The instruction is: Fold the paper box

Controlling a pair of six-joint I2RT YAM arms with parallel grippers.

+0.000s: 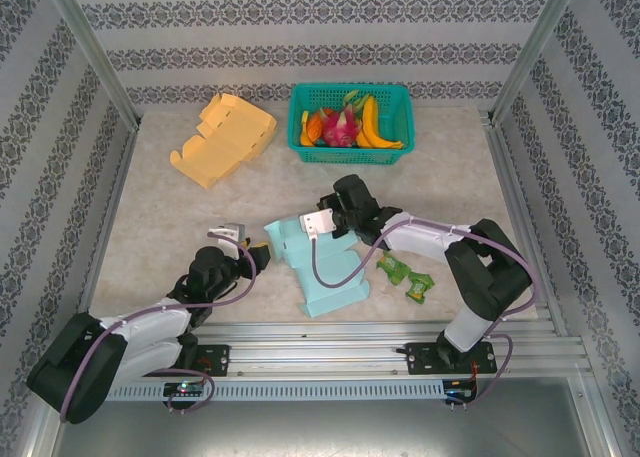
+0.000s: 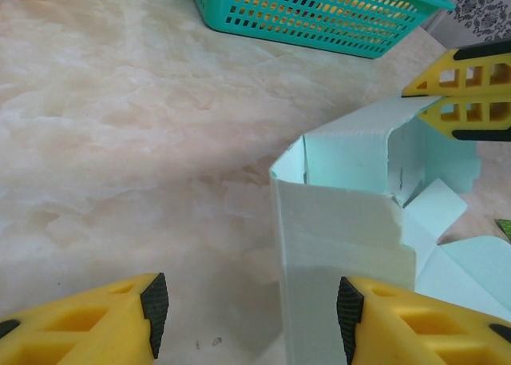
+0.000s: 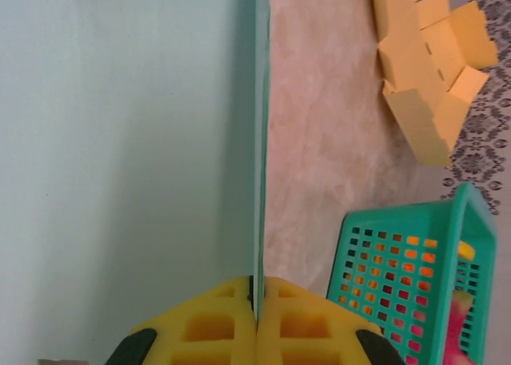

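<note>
Between patterned walls (image 1: pixel 300 57), on marbled tabletop (image 1: pixel 180 207), right end effector (image 3: pixel 257 289) pinches paper box (image 1: pixel 335 282); left end effector (image 2: pixel 251 305) spread.

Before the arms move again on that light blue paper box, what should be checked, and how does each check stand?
1. Right gripper clamped on a panel of the light blue paper box: ok.
2. Left gripper open, holding nothing: ok.
3. Left gripper lined up on a box wall: cannot tell; the wall stands ahead of it.
4. Box fully folded: not ok; flaps lie spread out.
5. Basket and yellow box far from the work: ok.
6. Green packets apart from the box: cannot tell; they lie close beside it.
</note>
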